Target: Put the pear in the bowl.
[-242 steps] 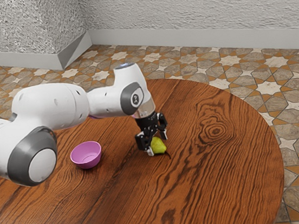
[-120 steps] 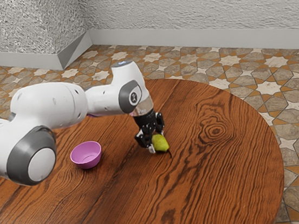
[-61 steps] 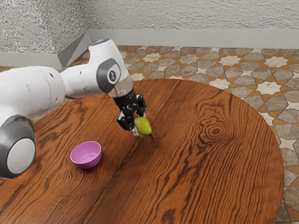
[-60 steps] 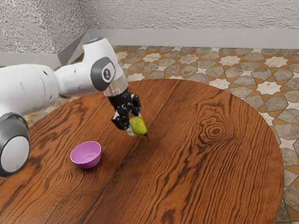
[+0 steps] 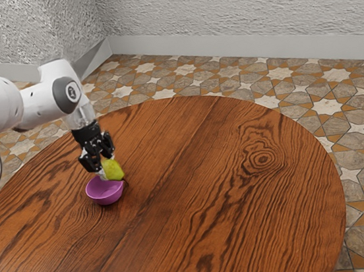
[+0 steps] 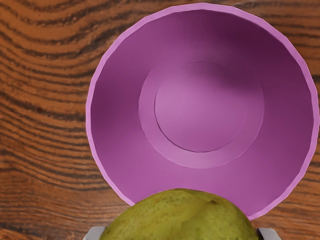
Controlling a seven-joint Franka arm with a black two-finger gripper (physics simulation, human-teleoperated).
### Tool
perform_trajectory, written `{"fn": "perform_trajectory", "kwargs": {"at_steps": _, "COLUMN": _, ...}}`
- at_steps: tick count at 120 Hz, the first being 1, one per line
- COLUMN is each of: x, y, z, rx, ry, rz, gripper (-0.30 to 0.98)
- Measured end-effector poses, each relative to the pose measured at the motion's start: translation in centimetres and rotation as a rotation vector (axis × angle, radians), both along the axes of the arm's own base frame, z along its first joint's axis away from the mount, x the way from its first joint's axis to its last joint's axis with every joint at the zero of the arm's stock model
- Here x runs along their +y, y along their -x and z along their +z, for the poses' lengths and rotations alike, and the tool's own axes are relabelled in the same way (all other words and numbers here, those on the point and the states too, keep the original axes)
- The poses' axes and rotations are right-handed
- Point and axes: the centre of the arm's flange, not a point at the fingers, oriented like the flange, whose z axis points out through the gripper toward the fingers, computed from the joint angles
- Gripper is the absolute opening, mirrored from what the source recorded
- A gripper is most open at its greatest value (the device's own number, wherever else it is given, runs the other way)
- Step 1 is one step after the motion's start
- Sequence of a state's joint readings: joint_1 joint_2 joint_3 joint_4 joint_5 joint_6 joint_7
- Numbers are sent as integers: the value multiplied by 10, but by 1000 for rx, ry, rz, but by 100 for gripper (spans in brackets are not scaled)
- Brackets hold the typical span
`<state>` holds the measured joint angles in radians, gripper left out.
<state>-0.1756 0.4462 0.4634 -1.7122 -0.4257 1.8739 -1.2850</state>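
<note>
Floor: patterned tiles point(image 5: 338, 105), past the table's twelve-to-three o'clock edge in the exterior view.
Table: round, brown wood grain point(image 5: 246, 227); a dark knot sits at three o'clock from the bowl.
Arm: white and grey point(image 5: 39, 106), entering the exterior view from about ten o'clock.
Gripper: black point(image 5: 108, 168), both sides pinching the pear.
Bowl: pink-purple point(image 5: 105, 194), upright on the table.
Pear: yellow-green point(image 5: 113, 169), in the grip, overlapping the bowl's rim toward one o'clock in the exterior view; stem points toward five.
</note>
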Motion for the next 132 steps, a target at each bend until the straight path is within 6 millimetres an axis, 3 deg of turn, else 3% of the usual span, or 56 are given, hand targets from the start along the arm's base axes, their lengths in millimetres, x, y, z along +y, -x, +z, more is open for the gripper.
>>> {"fn": "perform_trajectory", "kwargs": {"at_steps": 21, "x": 15, "y": 12, "z": -9, "rx": 11, "ry": 29, "rz": 22, "gripper": 8}}
{"fn": "perform_trajectory", "kwargs": {"at_steps": 49, "x": 17, "y": 12, "z": -9, "rx": -10, "ry": 46, "rz": -6, "gripper": 42}}
{"fn": "perform_trajectory", "kwargs": {"at_steps": 83, "x": 14, "y": 12, "z": 2, "rx": -41, "ry": 59, "rz": -46, "gripper": 61}}
{"fn": "perform_trajectory", "kwargs": {"at_steps": 89, "x": -4, "y": 11, "z": 28, "rx": -70, "ry": 76, "rz": -102, "gripper": 63}}
{"fn": "perform_trajectory", "kwargs": {"at_steps": 100, "x": -62, "y": 22, "z": 109, "rx": -123, "ry": 57, "rz": -332, "gripper": 65}}
{"fn": "perform_trajectory", "kwargs": {"at_steps": 110, "x": -97, "y": 30, "z": 163, "rx": -151, "ry": -14, "rz": -565, "gripper": 66}}
{"fn": "perform_trajectory", "kwargs": {"at_steps": 123, "x": -164, "y": 52, "z": 219, "rx": -192, "ry": -56, "rz": -907, "gripper": 67}}
{"fn": "perform_trajectory", "kwargs": {"at_steps": 132, "x": -222, "y": 63, "z": 235, "rx": -202, "ry": -69, "rz": -1134, "gripper": 68}}
